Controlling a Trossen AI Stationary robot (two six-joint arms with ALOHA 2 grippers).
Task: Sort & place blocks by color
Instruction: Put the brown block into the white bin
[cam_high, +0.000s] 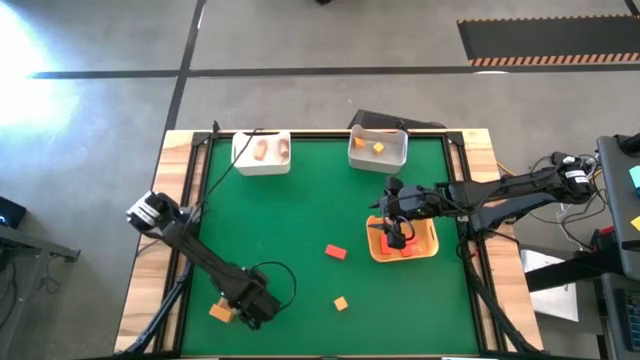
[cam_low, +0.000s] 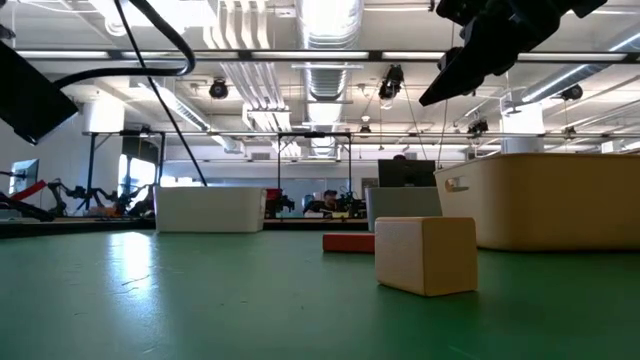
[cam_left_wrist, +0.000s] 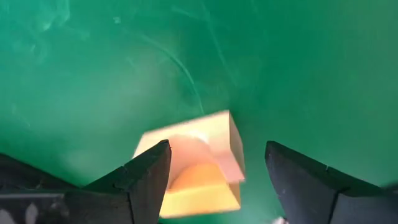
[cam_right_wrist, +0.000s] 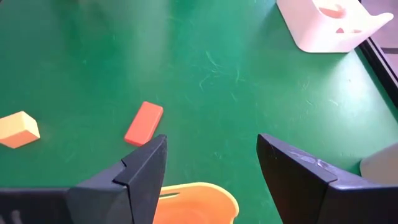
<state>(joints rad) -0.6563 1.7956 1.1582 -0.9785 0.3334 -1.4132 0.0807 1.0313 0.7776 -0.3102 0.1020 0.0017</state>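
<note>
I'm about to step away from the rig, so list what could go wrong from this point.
The left gripper is open around a tan block that sits skewed between its fingers; closing may twist it or squeeze it out.

That block lies near the table's front edge, so a slip could send it off.

The right gripper hangs open over the orange tray; lowering could nudge it.

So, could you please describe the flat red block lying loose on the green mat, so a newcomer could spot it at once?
Start at the orange tray on the green table mat, beneath the right gripper. Just beside it, toward the mat's middle, lies a flat red rectangular block alone on bare mat. Its nearest loose neighbour, a small tan-orange cube, is paler and chunkier.
</note>
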